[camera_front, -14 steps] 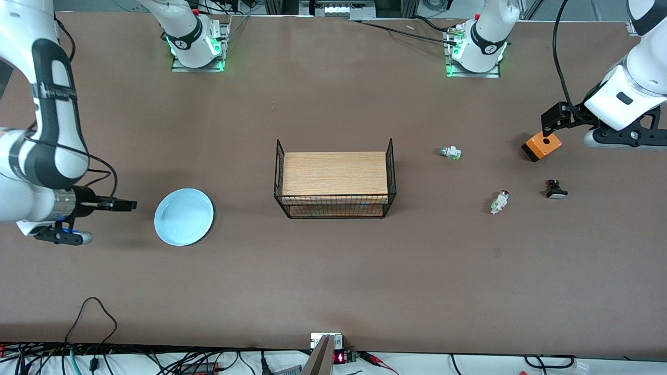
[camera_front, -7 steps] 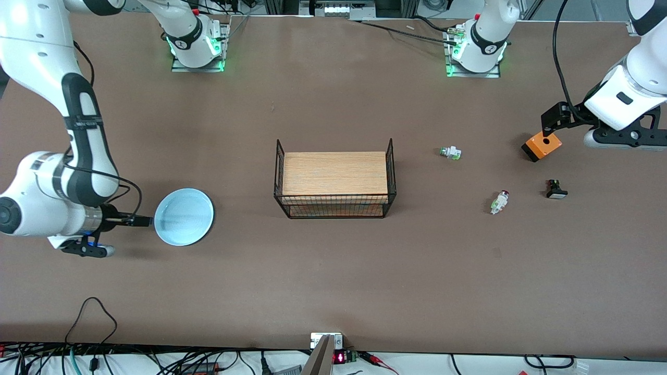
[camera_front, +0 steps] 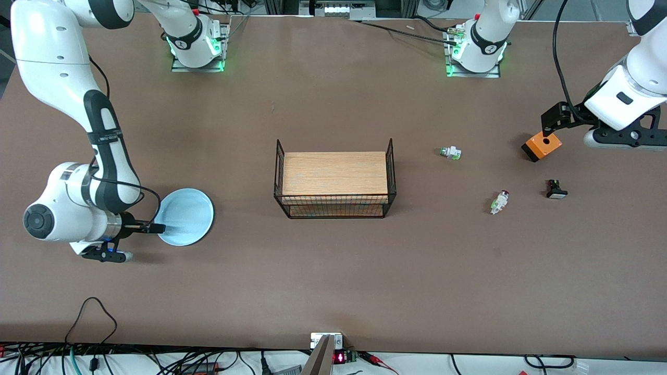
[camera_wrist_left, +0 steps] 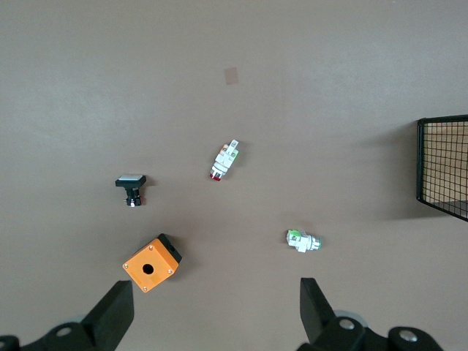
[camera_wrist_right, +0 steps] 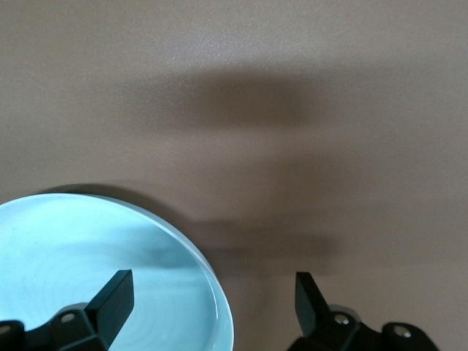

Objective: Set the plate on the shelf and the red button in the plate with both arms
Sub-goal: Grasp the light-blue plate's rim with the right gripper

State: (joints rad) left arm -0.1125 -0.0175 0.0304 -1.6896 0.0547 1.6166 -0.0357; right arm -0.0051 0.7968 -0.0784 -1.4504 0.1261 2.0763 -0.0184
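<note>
- Brown matting covers the whole table [camera_front: 333,271] in the front view, with cables along the lower edge of the frame. You have the wire rack [camera_front: 334,183] at frame centre, a wooden board inside it.
- At mid-left of that frame, the right gripper [camera_front: 156,228] sits low at the rim of the plate [camera_front: 187,213], its fingers apart. One finger looks to lie over the rim, the other outside it.
- At the upper right of the frame, the left gripper [camera_front: 548,123] hangs over the orange box [camera_front: 542,146] with its fingers spread and nothing in them. That arm waits.
- The red button [camera_front: 499,202] lies on its side at mid-right of the frame, with the green-tipped part [camera_front: 451,152] above it and the black-and-white button [camera_front: 556,189] just to its right.
- Left wrist view: the wide-apart fingers [camera_wrist_left: 117,314] frame the orange box [camera_wrist_left: 151,262] at lower left. The red button [camera_wrist_left: 225,159] is near frame centre. Watch for the similar green-tipped part [camera_wrist_left: 303,241]; a careless approach could pick that one instead.
- Right wrist view: the plate [camera_wrist_right: 95,278] fills the lower left, and its rim runs between the two open fingers [camera_wrist_right: 113,296]. I judge that if you close too shallow, the thin rim may slip out and the plate could skid across the matting.
</note>
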